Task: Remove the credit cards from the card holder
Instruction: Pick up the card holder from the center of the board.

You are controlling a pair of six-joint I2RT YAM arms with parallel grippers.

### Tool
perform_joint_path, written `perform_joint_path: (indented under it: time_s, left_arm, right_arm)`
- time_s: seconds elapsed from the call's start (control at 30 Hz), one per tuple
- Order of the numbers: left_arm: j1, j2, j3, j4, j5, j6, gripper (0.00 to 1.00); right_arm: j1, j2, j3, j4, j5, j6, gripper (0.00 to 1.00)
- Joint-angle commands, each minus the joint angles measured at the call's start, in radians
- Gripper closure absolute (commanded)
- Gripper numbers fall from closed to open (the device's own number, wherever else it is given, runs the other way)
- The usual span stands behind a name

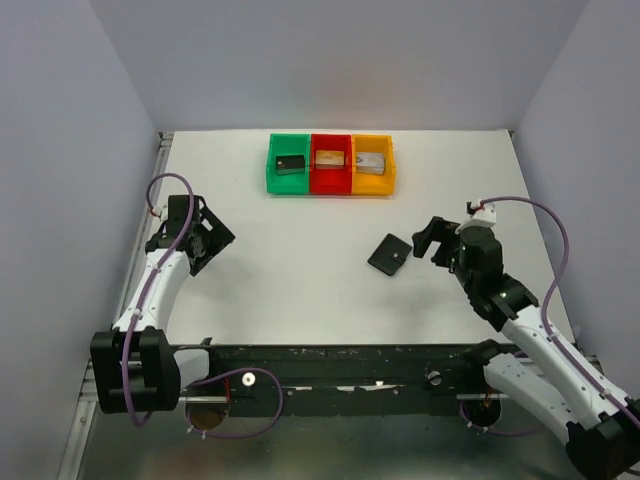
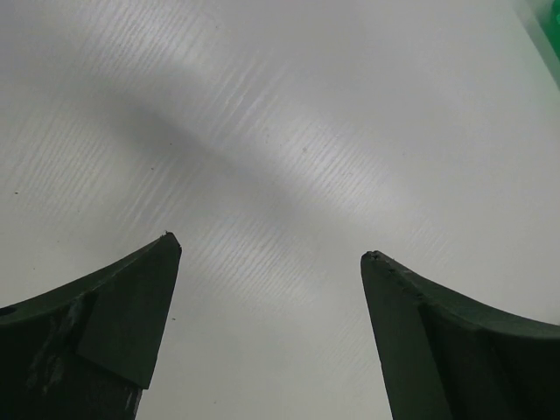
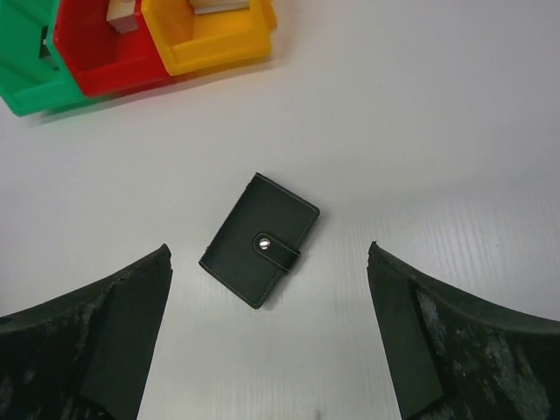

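The card holder (image 1: 389, 255) is a small black wallet lying flat and closed on the white table, right of centre. In the right wrist view the card holder (image 3: 260, 241) shows a strap fastened by a silver snap. The credit cards are hidden. My right gripper (image 1: 431, 240) hovers just right of the wallet, open; the right gripper (image 3: 269, 254) has its dark fingers wide apart above the table, not touching the wallet. At the table's left side my left gripper (image 1: 210, 240) stands open, and the left gripper (image 2: 267, 247) has only bare table between its fingers.
Three joined plastic bins stand at the back centre: green (image 1: 288, 163), red (image 1: 330, 163) and yellow (image 1: 373, 164), each holding a small block. They appear at the top left of the right wrist view, the yellow bin (image 3: 210, 39) nearest. Grey walls enclose the table.
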Motion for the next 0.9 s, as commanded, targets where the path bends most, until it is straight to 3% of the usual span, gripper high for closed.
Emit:
perform_joint_path:
  time_s: [0.0,0.23,0.43,0.63,0.87]
  left_arm:
    - [-0.007,0.022,0.059,-0.076,0.061,0.089,0.01]
    - [-0.036,-0.068,0.013,0.022,0.132,0.134,0.01]
    - [-0.076,-0.068,0.029,0.06,0.156,0.175,0.01]
    - [-0.102,0.007,0.022,0.082,0.138,0.191,0.01]
    - [-0.107,-0.01,0.015,0.04,0.089,0.196,0.01]
  right_arm:
    - [0.006,0.106,0.053,-0.09,0.045,0.16,0.0]
    - [0.006,0.252,0.209,-0.399,0.112,0.107,0.0]
    - [0.006,0.196,0.179,-0.338,0.073,0.067,0.0]
    - [0.005,0.196,0.335,-0.414,-0.024,0.038,0.0]
    - [0.006,0.158,0.346,-0.45,0.016,-0.025,0.0]
